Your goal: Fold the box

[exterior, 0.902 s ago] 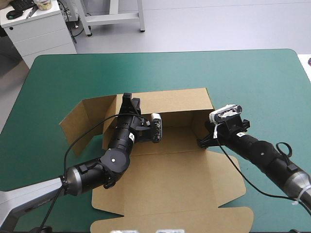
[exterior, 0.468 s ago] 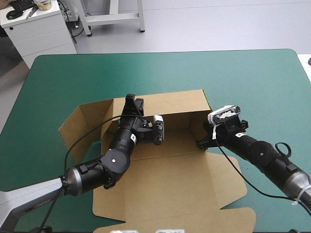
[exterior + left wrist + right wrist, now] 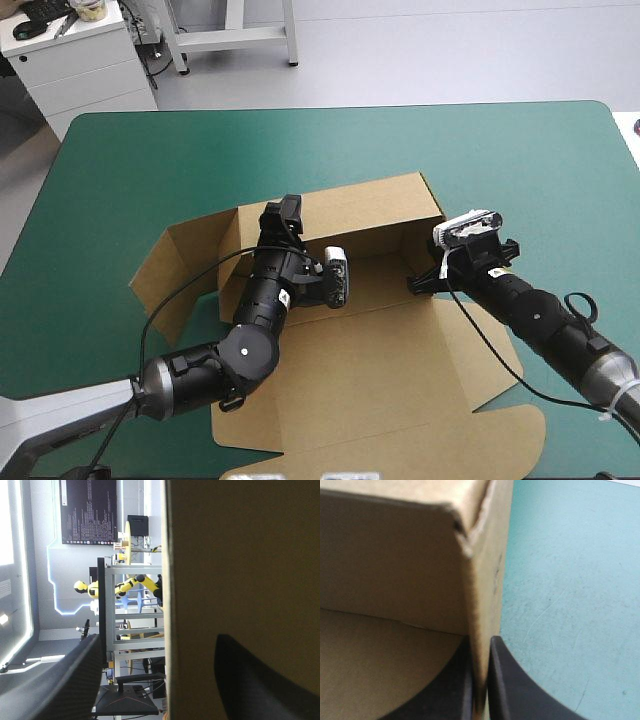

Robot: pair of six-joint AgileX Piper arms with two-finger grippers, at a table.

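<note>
The brown box [image 3: 370,370] lies mid-table, its lid flat toward the near edge and its back wall [image 3: 350,205] raised. My left gripper [image 3: 285,215] is at that wall's top edge. In the left wrist view its black fingers [image 3: 75,680] stand apart and open, with the wall's edge [image 3: 240,570] between them. A side flap [image 3: 185,265] splays out on the left. My right gripper [image 3: 418,285] is shut on the box's right side wall [image 3: 485,570], the board pinched between its fingertips [image 3: 480,645] near the back right corner.
The teal-green cover [image 3: 520,170] surrounds the box, and the lid's front edge reaches close to the table's near edge. A white cabinet [image 3: 75,60] stands beyond the table's far left corner.
My left gripper has opened and shifted right along the back wall. The whole box has slid and turned slightly to the right. The right gripper keeps its hold.
</note>
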